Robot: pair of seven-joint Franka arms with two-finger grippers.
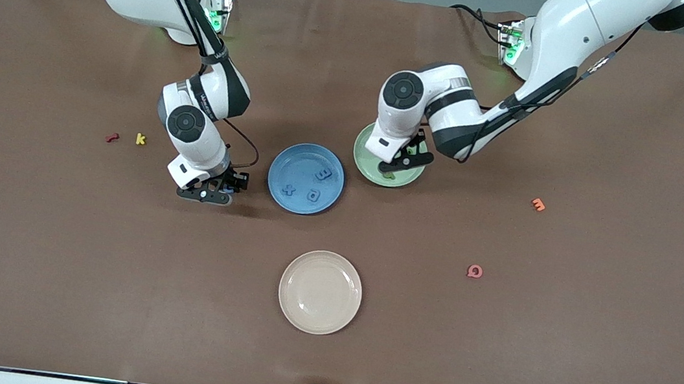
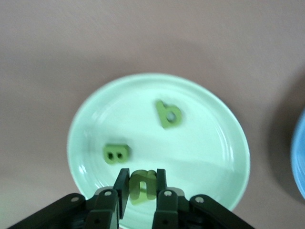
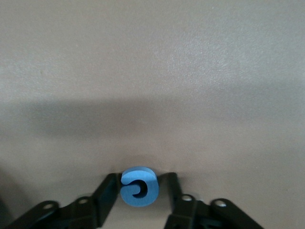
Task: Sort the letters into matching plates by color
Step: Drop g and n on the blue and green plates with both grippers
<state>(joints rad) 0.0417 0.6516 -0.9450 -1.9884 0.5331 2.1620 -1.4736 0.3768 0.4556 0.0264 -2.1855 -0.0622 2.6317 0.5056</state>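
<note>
My left gripper (image 2: pixel 143 183) hangs low over the pale green plate (image 2: pixel 205 143), shut on a green letter (image 2: pixel 142 185) that stands upright between its fingers. Two more green letters (image 2: pixel 167 114) (image 2: pixel 116 153) lie in that plate (image 1: pixel 363 149). The blue plate (image 1: pixel 280 165) holds three blue letters (image 1: pixel 323 174). My right gripper (image 3: pixel 141 188) is down at the table beside the blue plate, toward the right arm's end. A round blue letter (image 3: pixel 138 187) lies between its fingers. One finger touches the letter and a slight gap shows at the other.
A cream plate (image 1: pixel 320 292) sits nearer the front camera than the blue one. Red (image 1: pixel 112 138) and yellow (image 1: pixel 140 139) letters lie toward the right arm's end. Orange (image 1: pixel 537 204) and pink (image 1: pixel 474 271) letters lie toward the left arm's end.
</note>
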